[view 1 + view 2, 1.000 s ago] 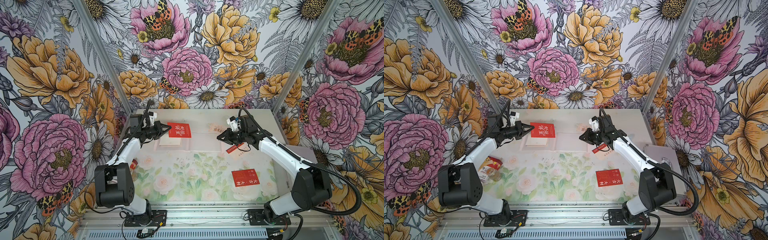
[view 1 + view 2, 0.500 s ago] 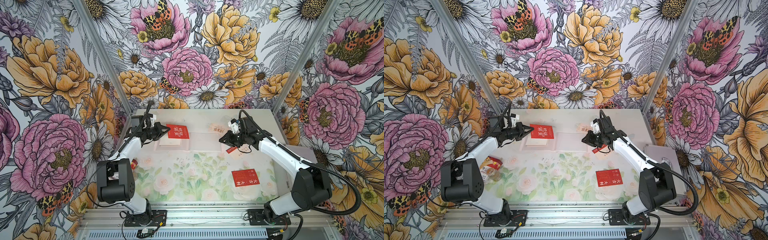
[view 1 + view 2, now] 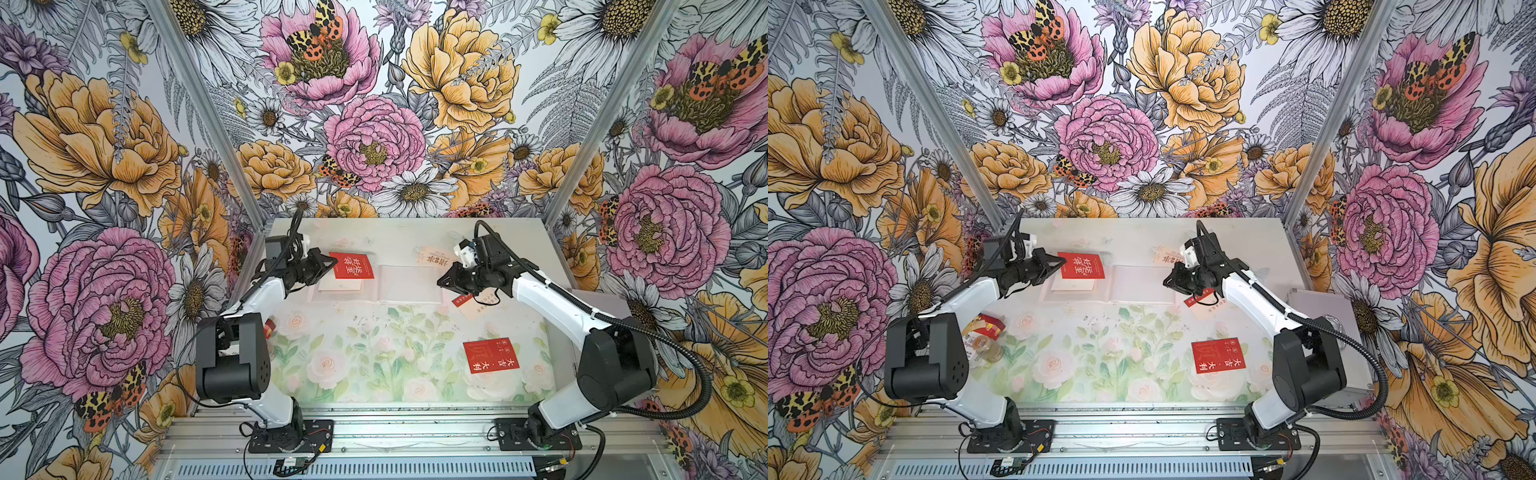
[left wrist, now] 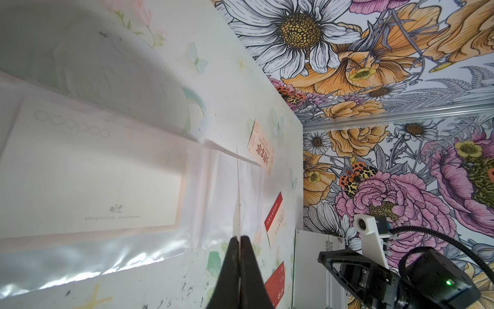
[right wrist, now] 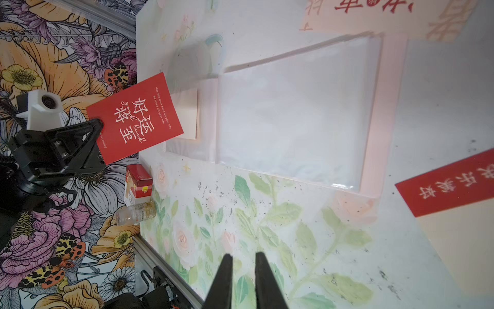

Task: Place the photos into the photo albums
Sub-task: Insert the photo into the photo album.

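Left gripper [image 3: 333,263] pinching red card [image 3: 352,266] (by corner), album [image 3: 409,283] beneath

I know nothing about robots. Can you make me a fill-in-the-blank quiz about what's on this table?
The left gripper is shut on a ____ card with white characters.
The album lies ____ on the table.
The right gripper, jaws slightly apart, holds ____.
Another red card lies flat near the ____ arm's base.
Missing words: red; open; nothing; right.
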You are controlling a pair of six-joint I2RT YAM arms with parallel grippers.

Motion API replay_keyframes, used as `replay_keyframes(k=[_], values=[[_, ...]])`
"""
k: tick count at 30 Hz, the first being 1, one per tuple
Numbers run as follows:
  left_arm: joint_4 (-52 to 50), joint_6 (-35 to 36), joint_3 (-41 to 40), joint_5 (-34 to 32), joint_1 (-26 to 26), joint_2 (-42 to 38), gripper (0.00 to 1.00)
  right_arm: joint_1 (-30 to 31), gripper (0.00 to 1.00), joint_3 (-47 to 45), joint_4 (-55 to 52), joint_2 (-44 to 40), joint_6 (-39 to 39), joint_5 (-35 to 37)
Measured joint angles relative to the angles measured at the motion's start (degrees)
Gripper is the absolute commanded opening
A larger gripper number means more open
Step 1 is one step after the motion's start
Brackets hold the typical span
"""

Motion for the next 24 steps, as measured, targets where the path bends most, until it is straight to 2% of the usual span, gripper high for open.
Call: replay_keyframes(k=[13, 24], values=[[4.2, -0.9, -1.2, -3.0, -1.8, 2.1, 0.00, 0.0, 0.19, 0.0, 0.0, 0.0, -1.0, 0.7], [0.1, 2.7, 0.5, -5.4, -4.0, 3.1, 0.00, 0.0, 0.19, 0.0, -0.5, 0.4, -1.4, 1.0]])
